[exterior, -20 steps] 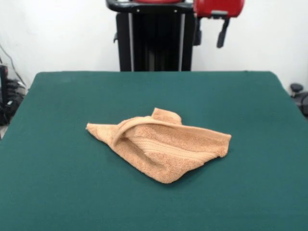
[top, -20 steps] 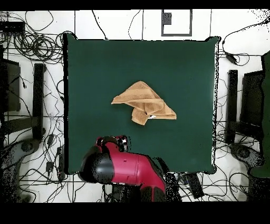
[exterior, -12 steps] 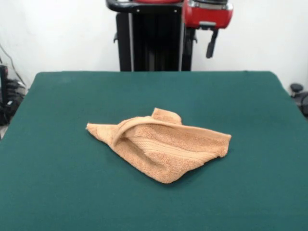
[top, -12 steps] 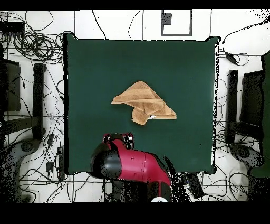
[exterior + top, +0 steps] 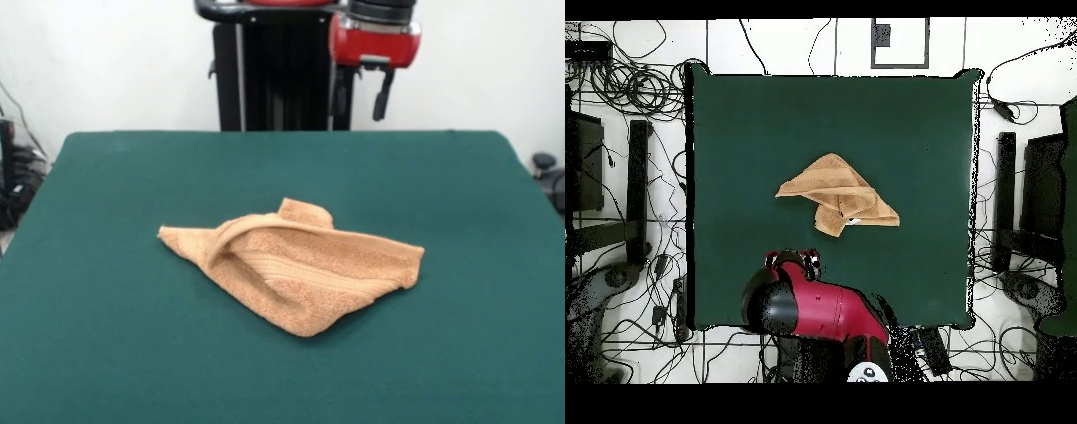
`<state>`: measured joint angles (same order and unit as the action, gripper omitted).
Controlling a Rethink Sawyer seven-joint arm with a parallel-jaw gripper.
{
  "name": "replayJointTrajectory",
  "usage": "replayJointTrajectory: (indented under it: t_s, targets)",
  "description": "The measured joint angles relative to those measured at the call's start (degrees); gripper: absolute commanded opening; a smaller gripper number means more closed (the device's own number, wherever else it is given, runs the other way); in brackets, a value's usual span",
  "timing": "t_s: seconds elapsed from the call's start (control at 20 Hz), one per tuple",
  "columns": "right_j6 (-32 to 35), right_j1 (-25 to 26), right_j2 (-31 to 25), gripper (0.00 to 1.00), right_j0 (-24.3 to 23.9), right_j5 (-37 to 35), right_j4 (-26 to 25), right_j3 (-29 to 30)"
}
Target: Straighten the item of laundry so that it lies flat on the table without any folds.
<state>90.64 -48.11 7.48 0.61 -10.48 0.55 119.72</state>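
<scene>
The item of laundry (image 5: 300, 274) is an orange-tan terry towel, crumpled near the middle of the table (image 5: 132, 177). One edge is rolled over its top and a corner is folded up behind. From above, the towel (image 5: 837, 195) forms a rough triangle with a small white tag (image 5: 852, 221) at its lower fold, on the dark green table (image 5: 915, 120). My gripper (image 5: 360, 99) hangs open and empty above the table's far edge, well clear of the towel. In the overhead view the gripper (image 5: 793, 262) sits just below the towel, to its left.
Black cables and stands (image 5: 625, 180) crowd the floor on both sides of the table. A grey square frame (image 5: 900, 43) lies beyond the top edge. The black pedestal (image 5: 274, 79) stands behind the far edge.
The red arm has swung in over the table's edge, bringing the gripper closer to the towel and slightly lower. The towel has not moved.
</scene>
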Motion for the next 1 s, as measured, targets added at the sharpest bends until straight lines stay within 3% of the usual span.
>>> replayJointTrajectory:
  t_s: [1.0]
  targets:
    - [0.0,3.4,-0.2,1.00,-2.5,3.2,-0.8,0.0]
